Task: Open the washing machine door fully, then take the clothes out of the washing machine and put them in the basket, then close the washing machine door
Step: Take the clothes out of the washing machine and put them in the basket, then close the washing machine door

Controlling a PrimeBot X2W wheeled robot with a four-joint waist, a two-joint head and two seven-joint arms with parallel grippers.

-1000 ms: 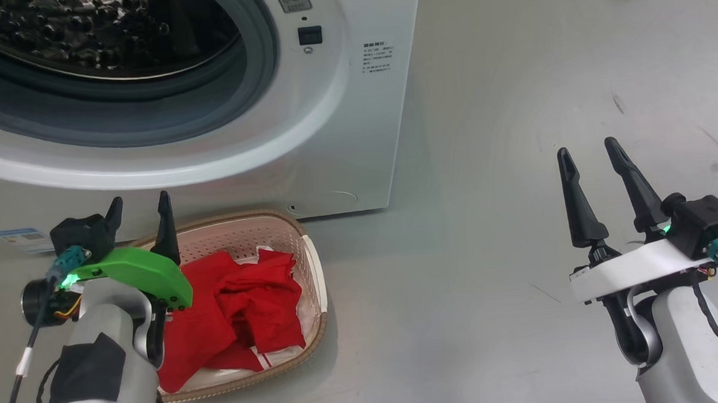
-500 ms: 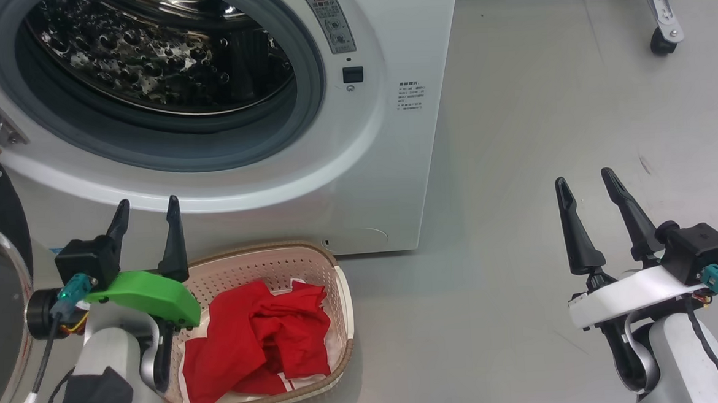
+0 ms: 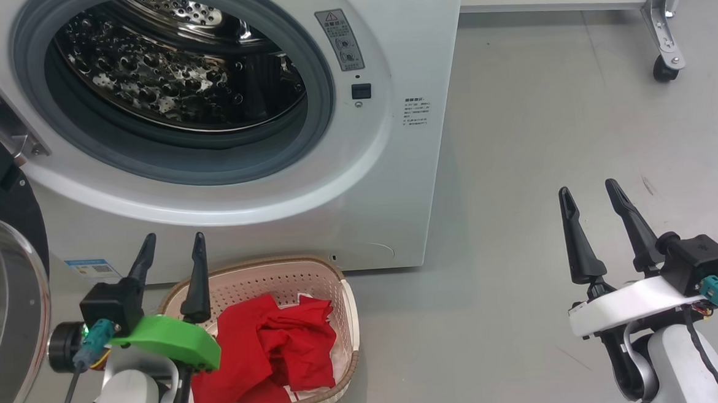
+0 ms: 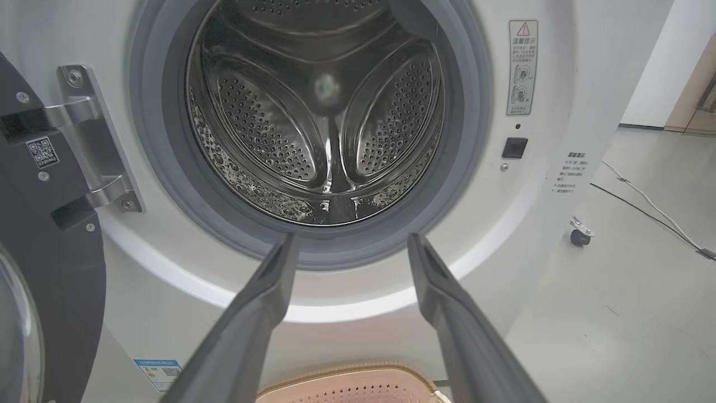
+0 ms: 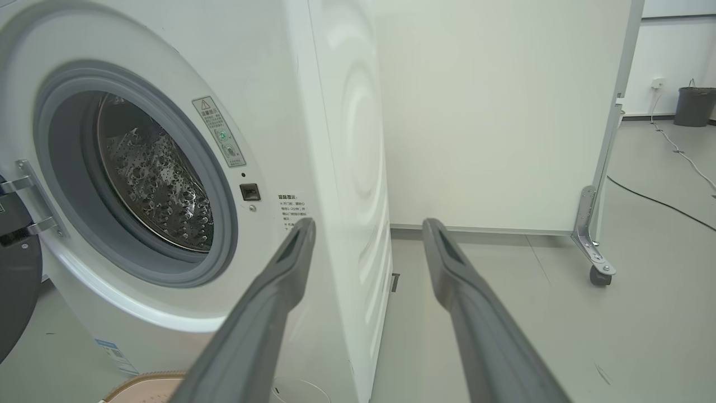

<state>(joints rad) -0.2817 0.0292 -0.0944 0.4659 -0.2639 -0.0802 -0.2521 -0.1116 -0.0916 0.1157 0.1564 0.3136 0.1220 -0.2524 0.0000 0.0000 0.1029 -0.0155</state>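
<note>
The white washing machine stands with its grey-rimmed port open onto a bare steel drum. Its door hangs swung out at the far left on a metal hinge. Red clothes lie heaped in the cream basket on the floor before the machine. My left gripper is open above the basket's left end, fingers toward the machine, nothing between them. My right gripper stands open over bare floor to the right, also with nothing in it.
A white panel on a metal leg with a castor stands behind the machine at the right. A cable runs across the grey floor further back, and a dark bin sits by the far wall.
The head camera has tilted up, so the port, drum and door have come further into view. Both grippers stay open; the left has risen and moved a little way across, the right has moved only slightly; the clothes in the basket have not moved.
</note>
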